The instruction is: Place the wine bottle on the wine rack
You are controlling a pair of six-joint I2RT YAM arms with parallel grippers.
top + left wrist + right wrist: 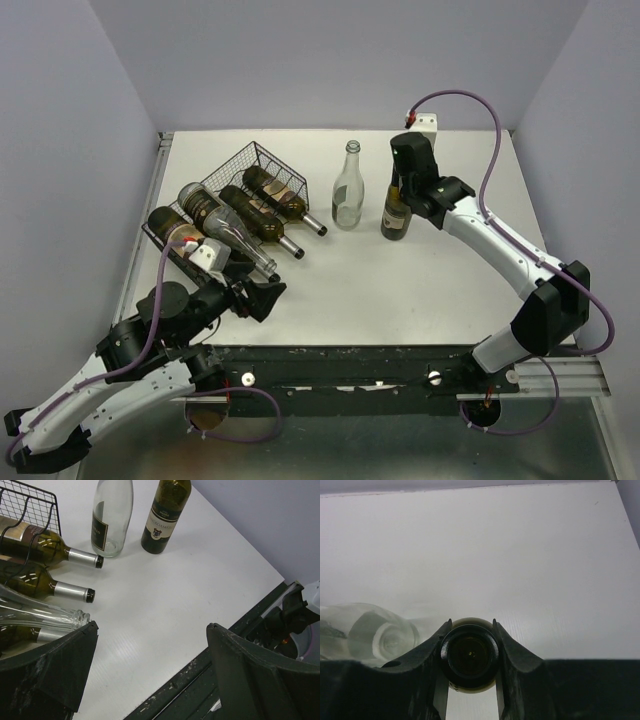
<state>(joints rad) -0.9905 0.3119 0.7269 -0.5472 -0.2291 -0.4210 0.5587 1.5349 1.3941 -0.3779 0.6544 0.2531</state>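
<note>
A dark green wine bottle (395, 218) with a pale label stands upright at the table's back right. My right gripper (399, 183) comes in from the side and is shut on its neck. In the right wrist view both fingers (432, 652) press the sides of the bottle's mouth (470, 653). The black wire wine rack (262, 160) sits at the left with several bottles lying in it, necks pointing right. My left gripper (262, 297) rests open by the rack's near end with nothing between its fingers (65, 665). The left wrist view also shows the dark wine bottle (162, 522) and the rack (30, 502).
A clear empty bottle (347, 190) stands upright just left of the gripped one, also seen as the clear bottle (111, 520) from the left wrist. The necks of the racked bottles (75, 592) stick out over the white table (400, 290). The table's front edge (200, 675) lies below my left gripper.
</note>
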